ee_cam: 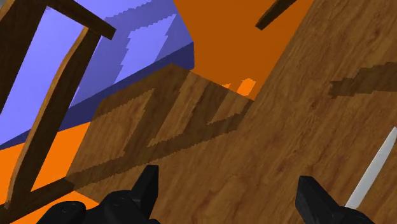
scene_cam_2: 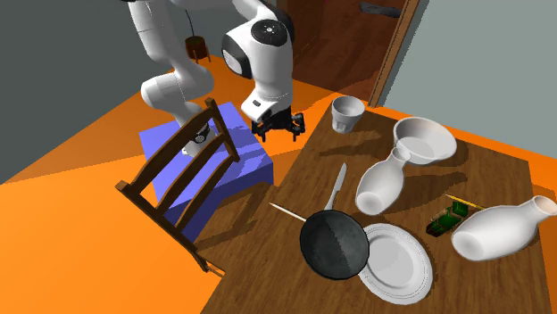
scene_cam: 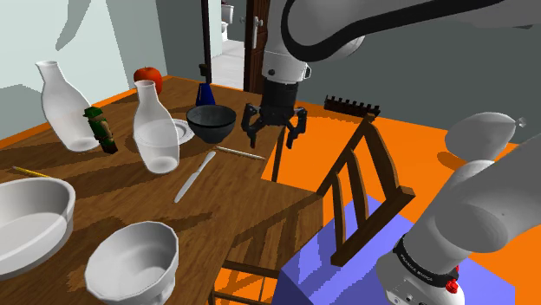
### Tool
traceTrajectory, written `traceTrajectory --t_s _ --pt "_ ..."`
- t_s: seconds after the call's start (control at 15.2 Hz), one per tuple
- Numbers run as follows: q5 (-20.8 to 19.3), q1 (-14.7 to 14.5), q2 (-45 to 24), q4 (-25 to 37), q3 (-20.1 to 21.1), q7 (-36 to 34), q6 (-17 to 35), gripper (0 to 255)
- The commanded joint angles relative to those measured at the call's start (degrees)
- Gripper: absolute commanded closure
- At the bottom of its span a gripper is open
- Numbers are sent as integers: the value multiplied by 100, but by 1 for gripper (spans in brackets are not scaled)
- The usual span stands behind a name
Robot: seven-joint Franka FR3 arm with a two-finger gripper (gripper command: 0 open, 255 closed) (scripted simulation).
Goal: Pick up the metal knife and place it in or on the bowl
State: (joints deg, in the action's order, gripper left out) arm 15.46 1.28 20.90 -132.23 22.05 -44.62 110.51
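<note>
A grey metal knife lies flat on the wooden table, between a white vase and the table's edge. Its blade shows just beyond one finger in the wrist view. A dark bowl stands upright behind the knife in the shoulder view. My black gripper hangs open and empty above the table's edge, to the shoulder view's right of the dark bowl. Its fingers stand wide apart and touch nothing.
Two white bowls sit at the near side in the shoulder view. A second vase, a green bottle, a plate, an apple and a thin stick share the table. A wooden chair stands beside the table.
</note>
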Motion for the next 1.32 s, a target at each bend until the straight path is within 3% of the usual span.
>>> traceTrajectory --t_s 0.0,0.26,0.59,1.06,1.25 --pt "-51 35 -385 184 221 -468 266 0" --pt "-384 116 -1299 699 587 -1413 738 0" --pt "-1095 55 -2542 1527 808 -2671 1139 0" --pt "-2092 -474 -4269 3066 554 -4200 1247 0" --pt "-2127 -511 -4347 3015 520 -4225 1373 0"
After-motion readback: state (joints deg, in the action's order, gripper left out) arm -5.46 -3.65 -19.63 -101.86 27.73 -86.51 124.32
